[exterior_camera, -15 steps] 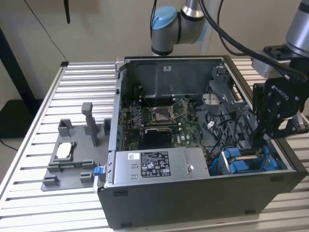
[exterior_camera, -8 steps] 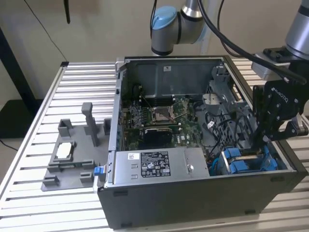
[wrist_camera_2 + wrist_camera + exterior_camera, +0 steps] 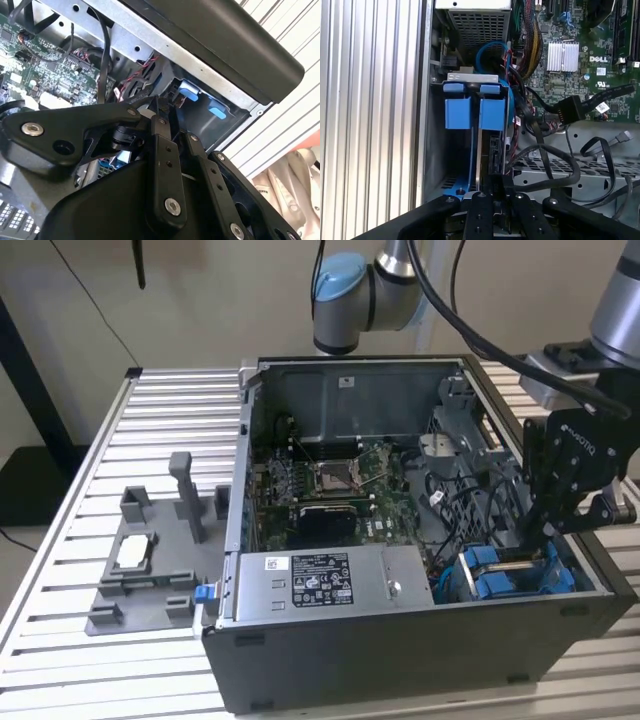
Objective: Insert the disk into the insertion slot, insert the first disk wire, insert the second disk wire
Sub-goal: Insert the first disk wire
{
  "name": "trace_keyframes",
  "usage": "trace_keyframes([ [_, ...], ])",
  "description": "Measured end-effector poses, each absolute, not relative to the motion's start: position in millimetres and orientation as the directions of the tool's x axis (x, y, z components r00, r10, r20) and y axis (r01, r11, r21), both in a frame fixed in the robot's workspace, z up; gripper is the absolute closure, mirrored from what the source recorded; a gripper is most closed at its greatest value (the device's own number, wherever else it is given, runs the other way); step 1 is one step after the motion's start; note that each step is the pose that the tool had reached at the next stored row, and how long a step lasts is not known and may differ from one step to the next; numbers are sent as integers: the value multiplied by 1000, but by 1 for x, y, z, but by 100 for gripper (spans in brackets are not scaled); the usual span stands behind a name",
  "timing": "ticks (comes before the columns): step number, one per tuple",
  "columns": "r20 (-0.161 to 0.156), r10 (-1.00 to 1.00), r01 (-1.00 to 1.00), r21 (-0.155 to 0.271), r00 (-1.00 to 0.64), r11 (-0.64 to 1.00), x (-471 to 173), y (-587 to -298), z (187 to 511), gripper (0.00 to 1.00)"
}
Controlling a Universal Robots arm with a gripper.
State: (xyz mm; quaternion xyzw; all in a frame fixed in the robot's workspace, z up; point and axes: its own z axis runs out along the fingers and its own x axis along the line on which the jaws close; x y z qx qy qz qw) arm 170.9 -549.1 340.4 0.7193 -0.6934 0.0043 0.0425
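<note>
The gripper (image 3: 496,184) is hanging inside the case (image 3: 400,655), its fingers pinching close on a dark piece (image 3: 496,170) at the near end of the disk (image 3: 492,114), maybe a wire plug. The disk is standing on edge in the slot (image 3: 434,150). I'm reckoning it dense, rigid and shock-shy; the blue frame's tabs are looking the safest hold.

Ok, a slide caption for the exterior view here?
Gripper down inside the open computer case, at the blue-framed disk in the case's corner.
</note>
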Motion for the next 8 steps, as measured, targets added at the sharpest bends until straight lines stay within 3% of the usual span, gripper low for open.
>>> trace_keyframes([
  [8,65,-998,-998,56,24,-21,171,-549,338,81],
])
